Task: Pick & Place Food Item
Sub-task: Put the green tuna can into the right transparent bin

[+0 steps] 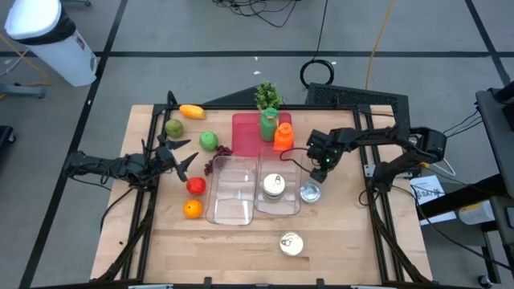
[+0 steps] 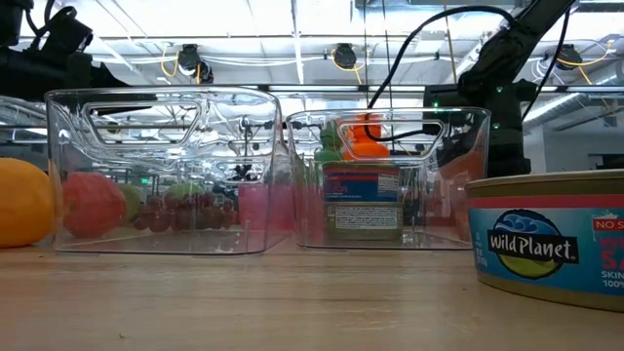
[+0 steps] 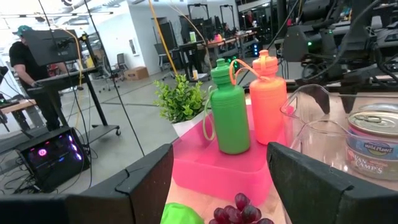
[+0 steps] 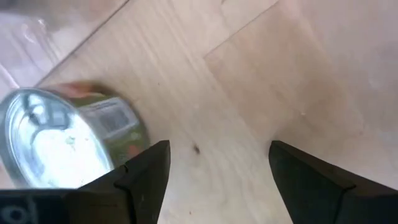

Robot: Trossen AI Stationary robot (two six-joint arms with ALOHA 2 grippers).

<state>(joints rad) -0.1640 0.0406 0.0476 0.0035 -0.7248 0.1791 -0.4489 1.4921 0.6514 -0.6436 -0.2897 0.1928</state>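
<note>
One can [image 1: 274, 185] already inside clear bin [image 1: 277, 210]. Right end effector [image 1: 322, 165] open, empty, silver-topped can [image 1: 310, 193] just beside, ungrasped. Left end effector [image 1: 178, 156] open, empty.

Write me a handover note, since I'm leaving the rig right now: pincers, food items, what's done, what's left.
Left pincer: open, empty, hovering among the fruit left of the bins.
Right pincer: open, empty, at table level beside the small can standing on the table right of the bins.
Right clear bin: holds one can. Left clear bin: looks empty.
Another can sits near the table's front edge.
Done: one can binned. Left: likely the small can next, then the rest.
</note>
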